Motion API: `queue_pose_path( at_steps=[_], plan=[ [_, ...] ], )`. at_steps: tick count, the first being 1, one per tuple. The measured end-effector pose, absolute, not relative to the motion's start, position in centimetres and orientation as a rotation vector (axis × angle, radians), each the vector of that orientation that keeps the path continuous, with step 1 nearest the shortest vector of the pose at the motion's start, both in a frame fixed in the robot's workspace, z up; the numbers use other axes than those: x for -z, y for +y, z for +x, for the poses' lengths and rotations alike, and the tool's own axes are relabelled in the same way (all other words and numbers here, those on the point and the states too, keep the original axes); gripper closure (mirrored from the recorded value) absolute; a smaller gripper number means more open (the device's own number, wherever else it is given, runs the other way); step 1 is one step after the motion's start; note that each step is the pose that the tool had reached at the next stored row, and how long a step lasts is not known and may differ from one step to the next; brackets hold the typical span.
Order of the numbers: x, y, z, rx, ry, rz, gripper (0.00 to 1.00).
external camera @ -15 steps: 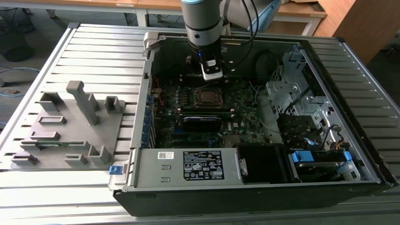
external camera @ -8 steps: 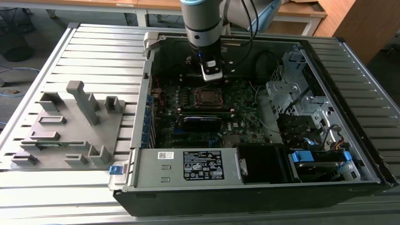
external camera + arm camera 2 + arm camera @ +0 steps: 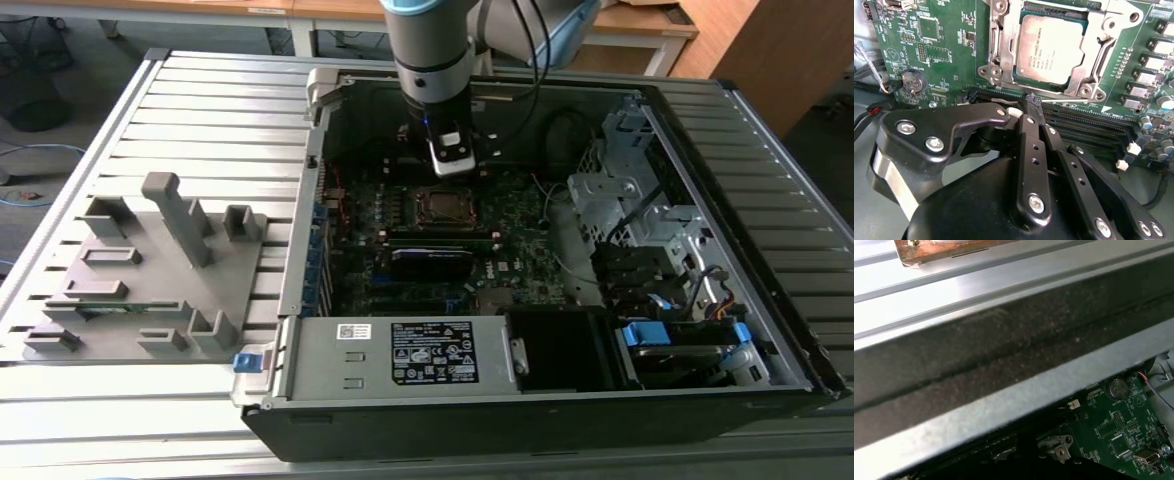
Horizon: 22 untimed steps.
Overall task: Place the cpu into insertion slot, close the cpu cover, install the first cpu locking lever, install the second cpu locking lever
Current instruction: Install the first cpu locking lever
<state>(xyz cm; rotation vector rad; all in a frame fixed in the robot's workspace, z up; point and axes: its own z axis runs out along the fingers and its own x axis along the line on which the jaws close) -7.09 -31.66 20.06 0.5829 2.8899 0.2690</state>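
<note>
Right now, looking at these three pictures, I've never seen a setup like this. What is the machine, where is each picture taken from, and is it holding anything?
It is a robot arm reaching down into an open computer case lying on a slatted metal table. The exterior view comes from a camera off the arm; a grey plastic holder sits at that view's left. Both wrist views come from cameras riding on the arm. In the second wrist view the black gripper is shut, holding nothing, close to the green circuit board. The chip sits in its socket, with the metal cover framing it. The first wrist view looks past the case's edge.
</note>
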Motion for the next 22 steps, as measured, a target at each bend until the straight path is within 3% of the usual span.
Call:
queue_pose_path(
  at_steps=[22],
  plan=[
    [-19.82, -31.19, -7.27, -0.270, 2.865, 0.592, 0.89]
  ],
)
